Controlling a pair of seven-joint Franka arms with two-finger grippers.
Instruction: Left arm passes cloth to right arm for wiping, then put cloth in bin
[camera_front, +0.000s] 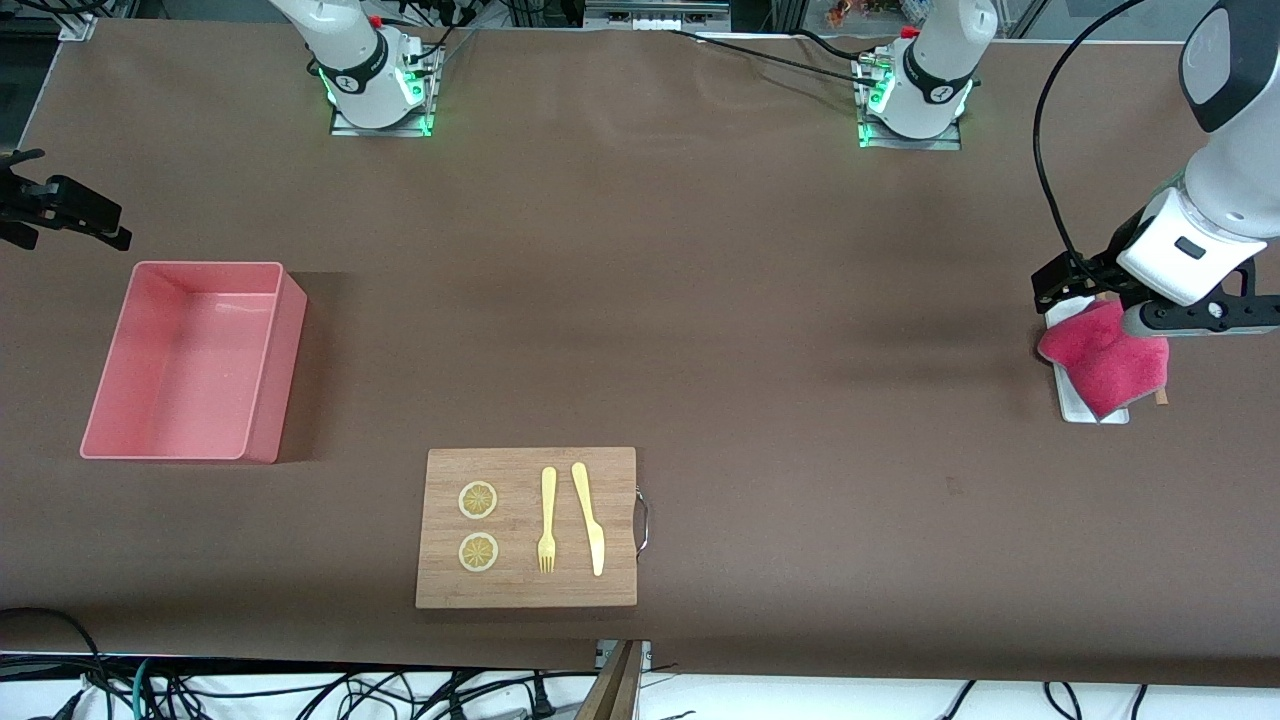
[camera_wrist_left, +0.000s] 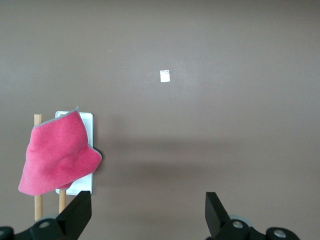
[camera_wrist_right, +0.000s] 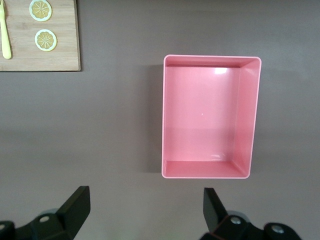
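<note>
Two pincers gaping over brown table, left pincer (camera_wrist_left: 145, 212) by cloth (camera_front: 1105, 358), right pincer (camera_wrist_right: 145, 210) by bin (camera_front: 190, 360).

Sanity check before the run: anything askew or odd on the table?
Only the cloth: it lies crumpled and skewed over the white tray, hanging past its edges onto two wooden sticks. The bin is empty and undamaged. The left gripper and right gripper hang open, holding nothing.
</note>
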